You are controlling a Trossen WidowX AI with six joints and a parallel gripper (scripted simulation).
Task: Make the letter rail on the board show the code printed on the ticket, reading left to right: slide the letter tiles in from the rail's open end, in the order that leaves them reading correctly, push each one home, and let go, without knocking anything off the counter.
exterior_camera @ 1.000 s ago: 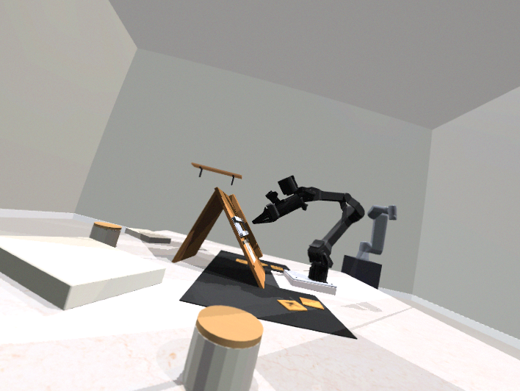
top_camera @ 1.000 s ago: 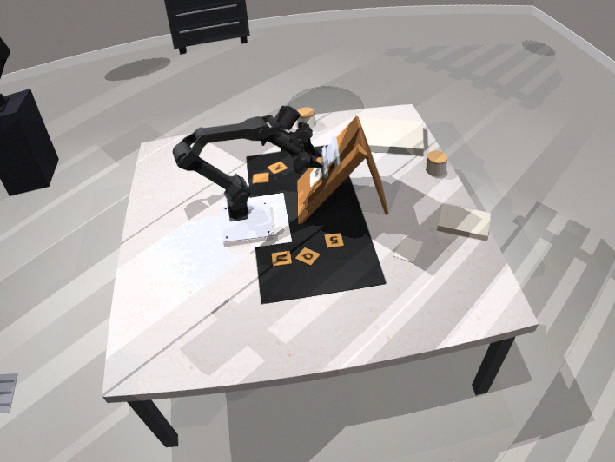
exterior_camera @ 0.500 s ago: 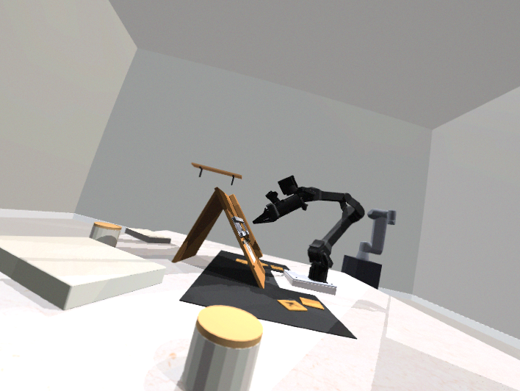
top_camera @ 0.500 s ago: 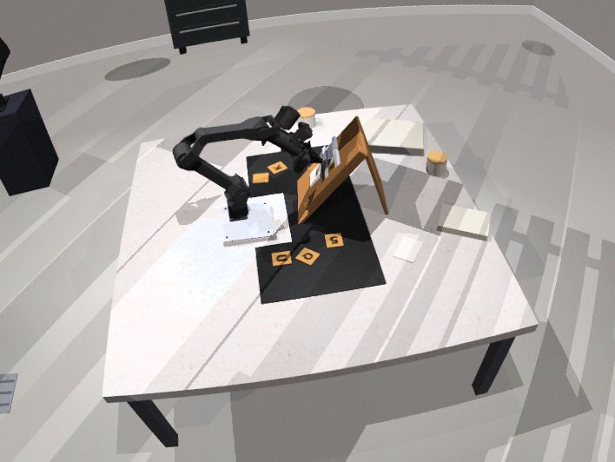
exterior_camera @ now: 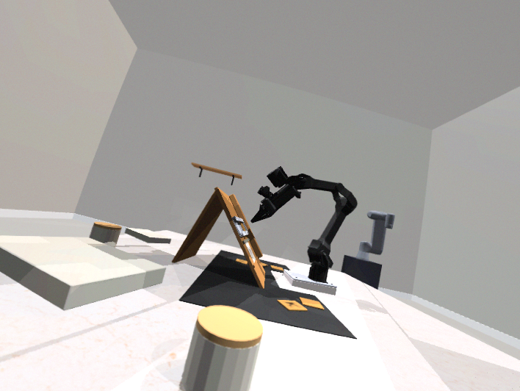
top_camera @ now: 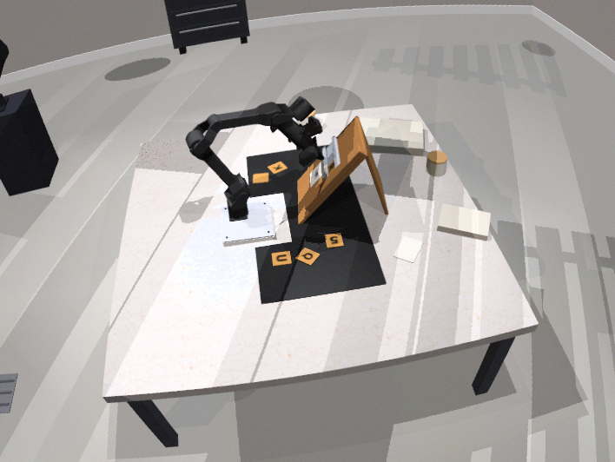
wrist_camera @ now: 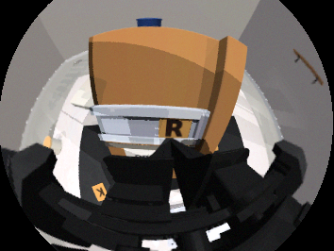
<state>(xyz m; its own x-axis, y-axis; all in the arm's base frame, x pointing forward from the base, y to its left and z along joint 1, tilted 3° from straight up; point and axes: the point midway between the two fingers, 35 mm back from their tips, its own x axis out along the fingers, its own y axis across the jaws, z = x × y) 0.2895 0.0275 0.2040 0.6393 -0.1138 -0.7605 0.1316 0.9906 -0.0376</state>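
My gripper (top_camera: 321,155) (exterior_camera: 252,220) (wrist_camera: 169,141) is shut and empty, its tips just in front of the rail's lower lip in the wrist view. The tilted orange board (top_camera: 354,135) (wrist_camera: 151,71) carries the pale letter rail (exterior_camera: 239,226) (wrist_camera: 141,109). An R tile (wrist_camera: 174,127) sits toward the rail's right end; the rail left of it is empty. On the black mat (top_camera: 318,285) (exterior_camera: 210,289) lie a U tile (top_camera: 281,258), a Q tile (top_camera: 307,256), an S-like tile (top_camera: 333,240), an X or K tile (top_camera: 277,167) (exterior_camera: 292,304) (wrist_camera: 99,192) and a tile with no legible letter (top_camera: 260,177) (exterior_camera: 311,303). The ticket's code is unreadable.
Pale blocks (top_camera: 395,141) (exterior_camera: 84,269) stand behind the board, with another block (top_camera: 464,221) farther along. A lidded jar (top_camera: 437,163) (exterior_camera: 106,234) and a second jar (exterior_camera: 222,348) stand on the counter. A white card (top_camera: 408,249) lies beside the mat. The board's rear leg (top_camera: 376,184) reaches the counter.
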